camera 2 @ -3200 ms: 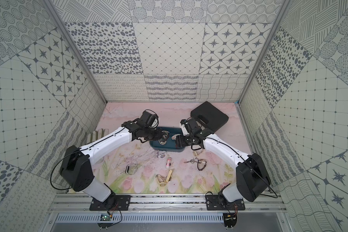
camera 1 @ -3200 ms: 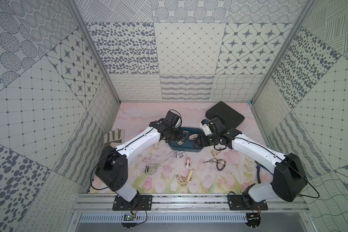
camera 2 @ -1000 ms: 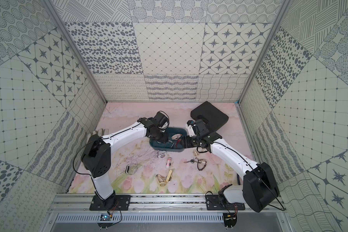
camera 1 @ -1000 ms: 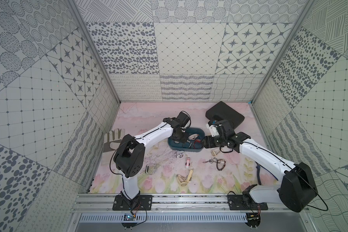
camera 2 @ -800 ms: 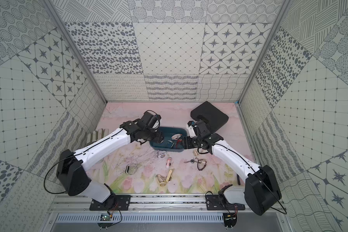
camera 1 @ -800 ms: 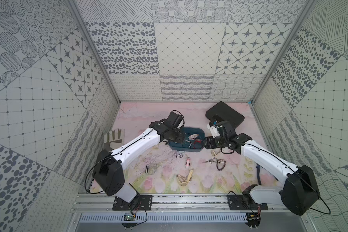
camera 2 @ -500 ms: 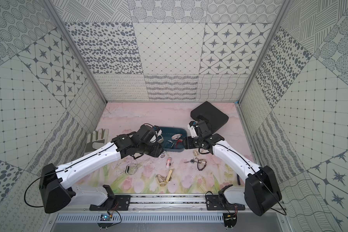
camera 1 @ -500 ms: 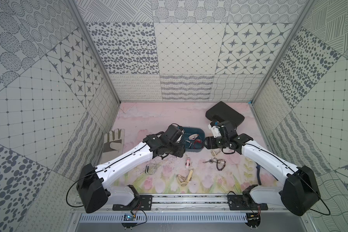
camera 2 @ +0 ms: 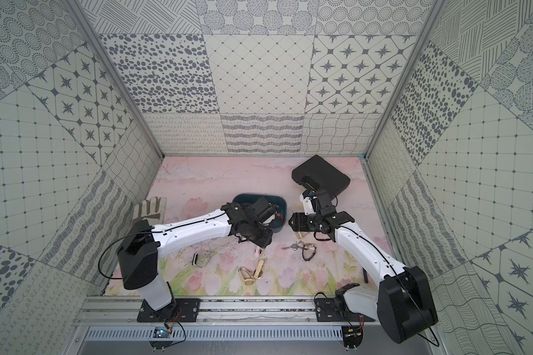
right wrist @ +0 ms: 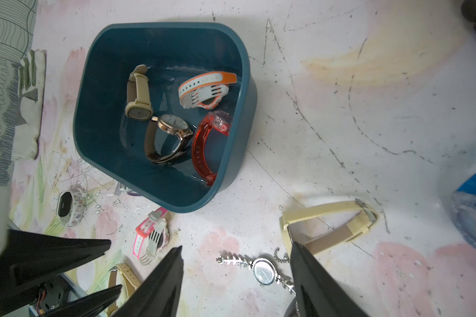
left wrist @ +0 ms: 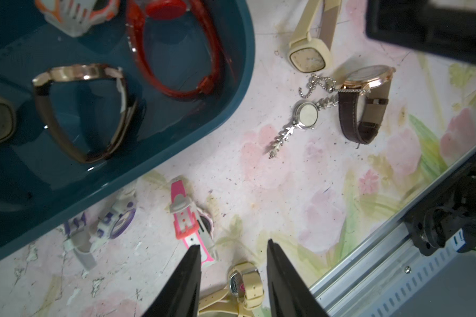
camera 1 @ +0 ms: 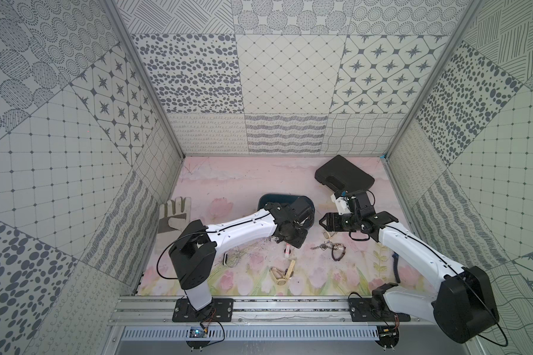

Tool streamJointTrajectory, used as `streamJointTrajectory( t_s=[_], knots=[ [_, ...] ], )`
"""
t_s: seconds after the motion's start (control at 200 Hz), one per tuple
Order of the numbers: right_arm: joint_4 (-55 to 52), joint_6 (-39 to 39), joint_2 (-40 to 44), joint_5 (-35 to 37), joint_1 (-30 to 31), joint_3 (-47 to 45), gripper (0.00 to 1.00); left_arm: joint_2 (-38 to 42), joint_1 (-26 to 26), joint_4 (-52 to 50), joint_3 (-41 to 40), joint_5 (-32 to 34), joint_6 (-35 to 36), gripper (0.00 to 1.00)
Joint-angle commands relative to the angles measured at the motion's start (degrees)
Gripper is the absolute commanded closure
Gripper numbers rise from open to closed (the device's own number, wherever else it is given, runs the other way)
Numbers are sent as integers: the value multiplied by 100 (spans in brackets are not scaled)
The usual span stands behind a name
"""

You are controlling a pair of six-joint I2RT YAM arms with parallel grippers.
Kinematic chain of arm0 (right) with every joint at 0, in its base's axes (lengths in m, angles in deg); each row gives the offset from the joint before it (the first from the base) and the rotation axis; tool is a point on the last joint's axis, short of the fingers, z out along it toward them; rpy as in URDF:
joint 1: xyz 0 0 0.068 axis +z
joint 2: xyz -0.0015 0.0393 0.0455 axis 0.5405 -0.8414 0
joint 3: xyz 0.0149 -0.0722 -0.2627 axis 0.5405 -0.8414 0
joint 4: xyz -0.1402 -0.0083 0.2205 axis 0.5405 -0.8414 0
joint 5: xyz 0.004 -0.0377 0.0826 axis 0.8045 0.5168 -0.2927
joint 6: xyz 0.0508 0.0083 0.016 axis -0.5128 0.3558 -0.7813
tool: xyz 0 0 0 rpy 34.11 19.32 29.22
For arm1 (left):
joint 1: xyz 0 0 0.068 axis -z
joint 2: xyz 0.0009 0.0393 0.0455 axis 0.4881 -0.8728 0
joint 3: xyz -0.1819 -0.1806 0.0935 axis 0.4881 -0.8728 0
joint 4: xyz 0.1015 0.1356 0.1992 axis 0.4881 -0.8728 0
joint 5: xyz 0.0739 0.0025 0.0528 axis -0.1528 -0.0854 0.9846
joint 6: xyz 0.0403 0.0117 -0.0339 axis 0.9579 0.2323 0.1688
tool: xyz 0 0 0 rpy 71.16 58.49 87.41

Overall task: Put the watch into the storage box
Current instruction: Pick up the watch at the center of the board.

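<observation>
Storage box (right wrist: pixel 94 82) sits approx. mid-mat (camera 1: pixel 228 184), a bit to the far side. In both top views the left arm's wrist hides part of it. 4 watches lie inside: tan watch (right wrist: pixel 138 101), orange-and-white watch (right wrist: pixel 204 87), brown-strap watch (right wrist: pixel 168 137) and red watch (right wrist: pixel 206 142) along the right wall.

Left gripper (left wrist: pixel 232 245) hangs over the mat just near of the box. Its fingers (left wrist: pixel 187 274) are spread w/ nothing pinched. The pink-and-white watch (left wrist: pixel 190 216) lies on the mat just outside the box's near wall. One fingertip overlaps its strap end in the left wrist view, and I can't tell if they touch. A cream buckled watch (left wrist: pixel 245 278) shows through the gap btw. the fingers, lower down on the mat. A purple watch (left wrist: pixel 116 222) lies against the box's near wall, left of the pink one.

Right gripper (right wrist: pixel 235 247) is just right of the box, above the mat, fingers (right wrist: pixel 162 280) wide apart and empty. Below it lie a silver chain watch (right wrist: pixel 263 269) and a cream square watch (right wrist: pixel 327 222), w/ a dark-brown watch (left wrist: pixel 360 109) touching the chain.

A white band watch (right wrist: pixel 66 204) is nearer the left side. Black case (camera 1: pixel 345 175) is far right, glove (camera 1: pixel 174 212) at the left edge.
</observation>
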Motion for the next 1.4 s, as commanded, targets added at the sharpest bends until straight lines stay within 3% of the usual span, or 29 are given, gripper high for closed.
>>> streamJointTrajectory(
  t_s=[0.0,0.34,0.575,1.031,1.196,1.396],
  knots=[
    [141,-3,170,57,-112,-57,33,-881,289,-1351,896,497,505,58],
    [262,-33,349,-137,-386,-181,33,-1814,806,-2845,2039,2061,398,61],
    [313,-39,403,-217,-388,-240,33,-2126,1005,-3237,2043,2965,159,62],
    [369,-48,405,-304,-388,-267,33,-2231,1045,-2999,1648,3313,61,64],
    [387,-50,417,-339,-388,-275,33,-2140,1005,-2832,1500,3393,53,76],
    [431,-51,431,-414,-388,-289,33,-2100,944,-2703,1351,3420,122,81]
  ],
)
